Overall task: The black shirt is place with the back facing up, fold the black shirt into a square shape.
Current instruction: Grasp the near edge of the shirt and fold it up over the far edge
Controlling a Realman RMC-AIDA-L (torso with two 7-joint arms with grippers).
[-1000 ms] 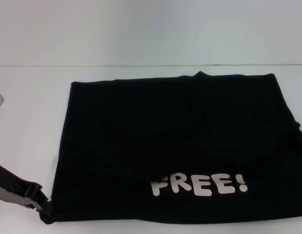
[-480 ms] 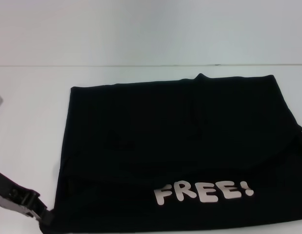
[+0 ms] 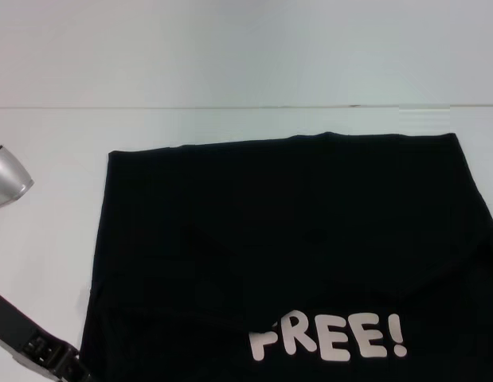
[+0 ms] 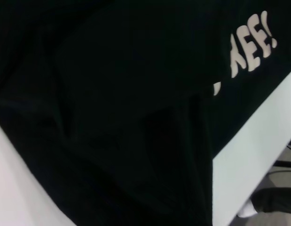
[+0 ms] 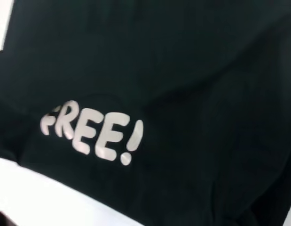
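The black shirt lies spread flat on the white table, folded to a broad rectangle. Its white "FREE!" lettering faces up near the front edge. My left gripper is at the shirt's near left corner, at the bottom edge of the head view, and its tip meets the cloth there. The left wrist view is filled by dark folds of the shirt. The right wrist view shows the shirt and the lettering from close above. The right gripper is out of view.
A silver rounded part juts in at the left edge of the head view. The table's far edge runs behind the shirt. The left wrist view shows the table's front edge with floor and cables below it.
The whole shirt has slid toward me: its far edge and the lettering sit lower in the head view. My left gripper has drawn back with the corner. The silver part has come further in.
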